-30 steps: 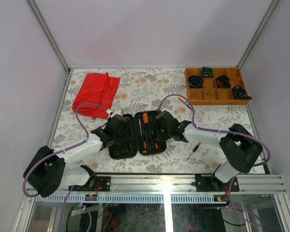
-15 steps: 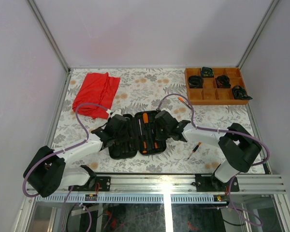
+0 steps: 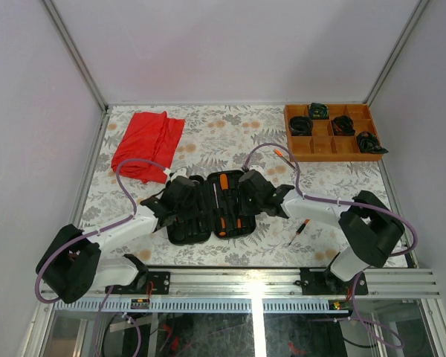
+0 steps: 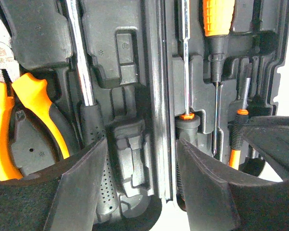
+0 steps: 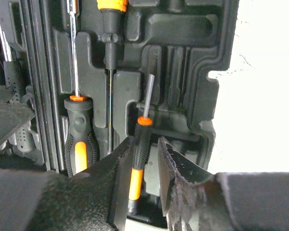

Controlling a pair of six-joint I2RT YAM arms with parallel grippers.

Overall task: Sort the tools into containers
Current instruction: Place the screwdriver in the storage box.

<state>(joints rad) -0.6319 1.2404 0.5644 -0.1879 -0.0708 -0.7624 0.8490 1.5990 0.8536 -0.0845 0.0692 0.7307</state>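
The left gripper [image 3: 182, 197] and right gripper [image 3: 249, 193] crowd the open black plastic tool case [image 3: 197, 234] from both sides, leaving just its middle strip reachable. Flowered tabletop [image 3: 223, 141] behind lies open between crumpled red cloth [image 3: 147, 145] and orange-brown wooden compartment tray [image 3: 323, 146].

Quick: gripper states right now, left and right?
Left gripper: open, holding nothing, over the case.
Right gripper: opening around a small screwdriver.

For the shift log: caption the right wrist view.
Right gripper, jaws opening around a small screwdriver in the open black tool case, beside two seated screwdrivers.
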